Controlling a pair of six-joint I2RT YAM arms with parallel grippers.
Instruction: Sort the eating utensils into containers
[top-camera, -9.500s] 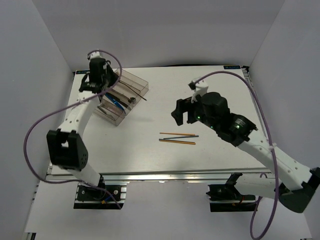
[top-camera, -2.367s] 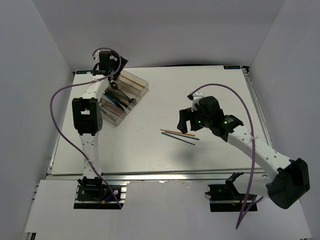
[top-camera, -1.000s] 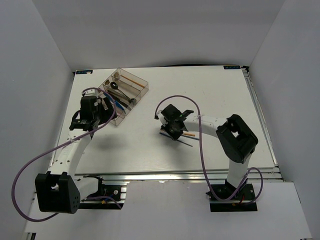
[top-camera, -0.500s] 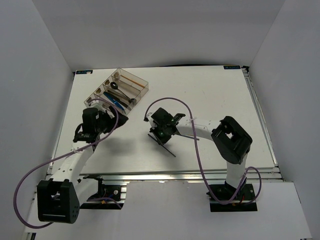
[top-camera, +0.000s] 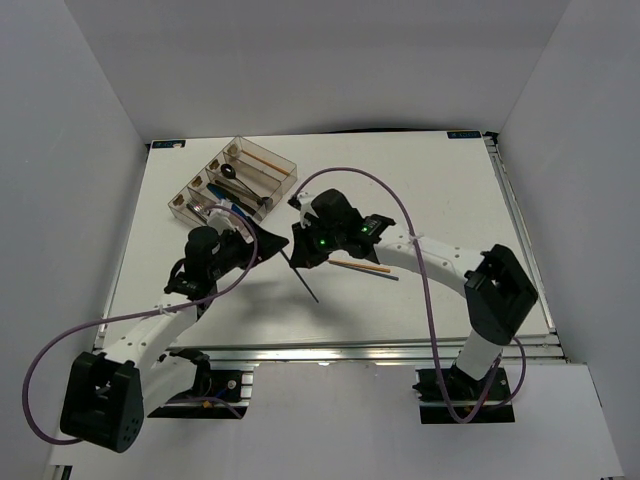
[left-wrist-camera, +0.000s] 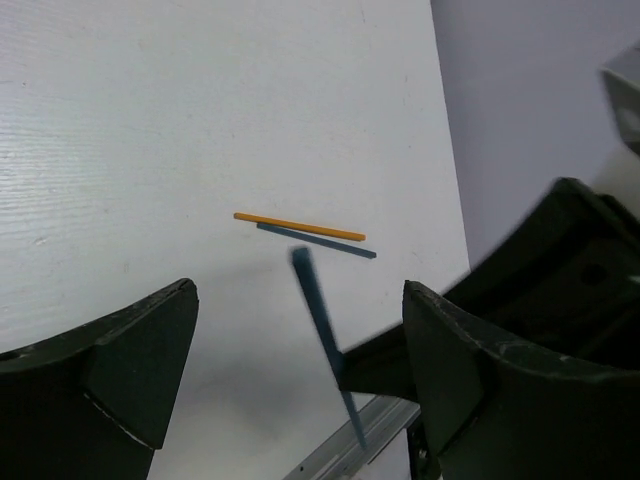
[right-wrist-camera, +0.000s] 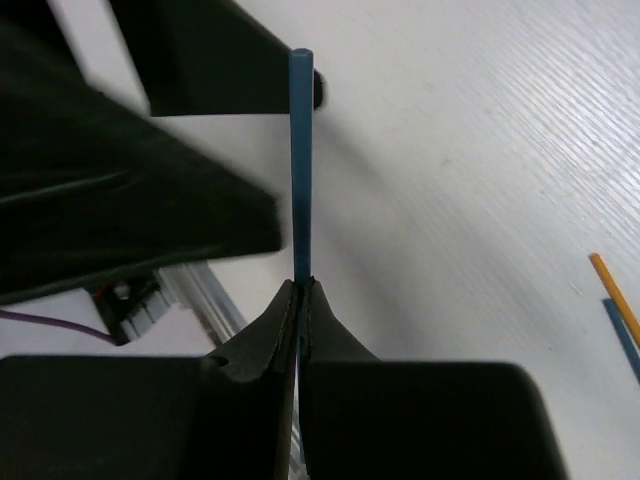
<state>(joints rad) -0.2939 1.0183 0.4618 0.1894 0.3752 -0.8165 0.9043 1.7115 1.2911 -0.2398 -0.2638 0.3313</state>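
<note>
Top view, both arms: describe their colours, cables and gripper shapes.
The left arm and right arm match: white links, black joint housings, and a thin purple cable looping beside each. The left gripper and right gripper are black, with wedge-shaped fingers tapering to narrow tips. Small green lights glow on the right wrist.

One blue chopstick (right-wrist-camera: 301, 160) aloft, two chopsticks (top-camera: 362, 266) flat, tray (top-camera: 292, 172) part-filled.

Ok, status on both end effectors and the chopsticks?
Right end effector shut on blue chopstick. Left end effector open, facing it, chopstick between its fingers. Orange chopstick, second blue chopstick loose on table.
</note>
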